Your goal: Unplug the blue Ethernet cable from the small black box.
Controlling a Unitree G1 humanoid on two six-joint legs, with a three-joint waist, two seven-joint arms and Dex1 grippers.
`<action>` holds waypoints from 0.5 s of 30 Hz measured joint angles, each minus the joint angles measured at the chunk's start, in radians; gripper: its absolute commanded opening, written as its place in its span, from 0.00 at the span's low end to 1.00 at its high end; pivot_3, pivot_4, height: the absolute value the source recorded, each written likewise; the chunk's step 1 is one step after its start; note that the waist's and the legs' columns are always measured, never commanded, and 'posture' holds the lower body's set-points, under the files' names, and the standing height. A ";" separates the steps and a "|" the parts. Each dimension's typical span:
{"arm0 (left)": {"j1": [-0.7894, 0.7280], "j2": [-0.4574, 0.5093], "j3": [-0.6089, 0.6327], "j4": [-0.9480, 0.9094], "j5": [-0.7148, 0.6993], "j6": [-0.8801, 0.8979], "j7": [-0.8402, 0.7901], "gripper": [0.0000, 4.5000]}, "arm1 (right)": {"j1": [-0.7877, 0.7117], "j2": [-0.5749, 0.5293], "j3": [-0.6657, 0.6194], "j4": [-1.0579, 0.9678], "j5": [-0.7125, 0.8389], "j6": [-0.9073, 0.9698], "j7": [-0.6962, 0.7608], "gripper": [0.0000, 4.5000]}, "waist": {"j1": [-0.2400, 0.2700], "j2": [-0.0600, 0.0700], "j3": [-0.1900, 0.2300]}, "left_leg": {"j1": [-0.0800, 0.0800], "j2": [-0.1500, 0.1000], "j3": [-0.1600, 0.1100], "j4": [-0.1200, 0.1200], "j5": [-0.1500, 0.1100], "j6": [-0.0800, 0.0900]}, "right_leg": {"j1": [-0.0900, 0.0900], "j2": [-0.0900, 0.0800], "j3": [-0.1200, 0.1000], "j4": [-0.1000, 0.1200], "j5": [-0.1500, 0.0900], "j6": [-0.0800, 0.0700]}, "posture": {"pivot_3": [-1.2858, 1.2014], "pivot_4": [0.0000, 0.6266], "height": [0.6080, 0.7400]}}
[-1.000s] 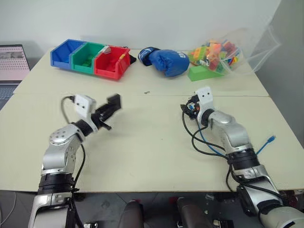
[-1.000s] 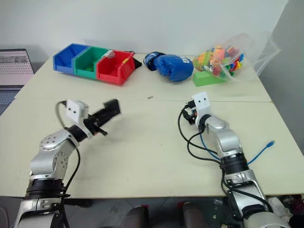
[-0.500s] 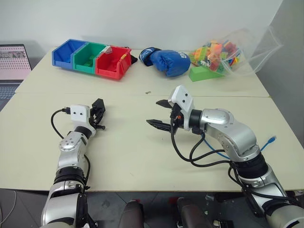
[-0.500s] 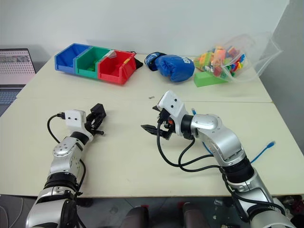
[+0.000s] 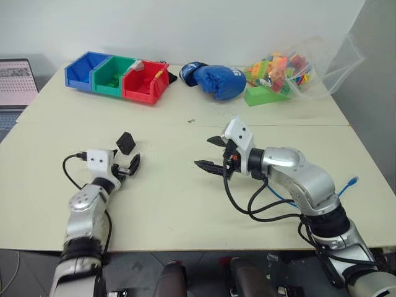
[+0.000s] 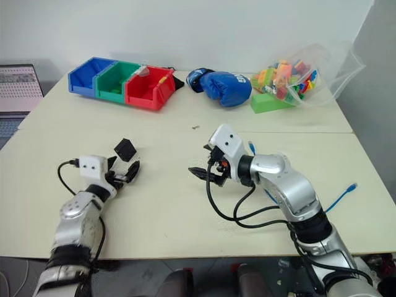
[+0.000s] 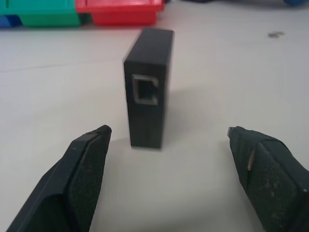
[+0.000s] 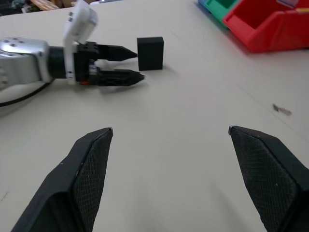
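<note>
The small black box [image 7: 148,106] stands on edge on the cream table [image 5: 173,198], its port [image 7: 145,90] empty and facing my left gripper [image 5: 125,162]. That gripper is open just short of the box, one finger to either side of it. My right gripper [image 5: 213,156] hovers open over the table's middle, pointing toward the left gripper [image 8: 126,65] and the box [image 8: 150,53]. The blue Ethernet cable [image 5: 352,181] lies by the right edge, runs under my right arm, and is apart from the box.
At the back stand blue, green and red bins [image 5: 117,75], a blue boxing glove [image 5: 213,79], and a clear bag of colourful bricks [image 5: 288,69] with a green block [image 5: 263,94]. A laptop [image 5: 15,80] sits off the table's far left.
My left gripper opened and let go of the box, which now stands on the table; that hand sank and drew back. My right gripper swung left toward the table's middle.
</note>
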 measured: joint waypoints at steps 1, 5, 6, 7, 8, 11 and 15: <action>0.032 0.033 0.002 -0.065 -0.003 0.067 0.000 0.90 | 0.030 -0.013 -0.020 -0.008 0.003 0.009 -0.003 0.91 | 0.001 0.000 0.001 | 0.000 0.000 0.000 0.000 0.000 0.000 | 0.000 0.000 0.000 0.000 0.000 0.000 | 0.52 0.24 1.00; 0.086 0.128 0.047 -0.264 -0.065 0.241 -0.039 0.90 | 0.082 -0.051 -0.115 -0.074 0.068 0.045 0.007 0.91 | 0.004 0.002 0.002 | 0.002 0.000 -0.001 0.000 0.000 0.000 | 0.001 0.001 -0.001 0.001 -0.003 0.005 | 0.52 0.24 1.00; 0.097 0.172 0.061 -0.308 -0.102 0.278 -0.080 0.90 | 0.097 -0.083 -0.149 -0.100 0.107 0.057 0.032 0.91 | 0.004 0.001 0.002 | 0.003 0.000 -0.001 0.000 0.000 0.000 | 0.001 0.002 0.000 0.001 -0.003 0.005 | 0.52 0.24 1.00; 0.105 0.203 0.075 -0.324 -0.120 0.297 -0.105 0.90 | 0.105 -0.109 -0.171 -0.113 0.127 0.064 0.048 0.91 | 0.003 0.000 0.003 | 0.003 0.000 -0.001 0.000 0.000 0.000 | 0.001 0.002 0.000 0.001 -0.003 0.005 | 0.52 0.24 1.00; 0.106 0.246 0.119 -0.337 -0.142 0.328 -0.136 0.90 | 0.115 -0.144 -0.223 -0.118 0.152 0.078 0.065 0.91 | 0.002 0.000 0.003 | 0.005 0.000 0.001 0.000 0.000 0.000 | 0.001 0.002 -0.001 0.001 -0.003 0.005 | 0.52 0.24 1.00; 0.106 0.373 0.155 -0.344 -0.184 0.382 -0.245 0.90 | 0.126 -0.243 -0.302 -0.113 0.204 0.103 0.116 0.91 | -0.001 0.001 0.003 | 0.004 0.000 0.001 0.000 0.000 0.000 | 0.001 0.002 -0.001 0.001 -0.004 0.004 | 0.52 0.24 1.00; 0.083 0.444 0.177 -0.341 -0.225 0.416 -0.360 0.90 | 0.135 -0.321 -0.360 -0.091 0.220 0.102 0.152 0.91 | -0.002 0.001 0.003 | 0.004 0.000 0.003 -0.002 0.000 0.001 | 0.000 0.002 0.000 -0.001 -0.004 0.004 | 0.52 0.24 1.00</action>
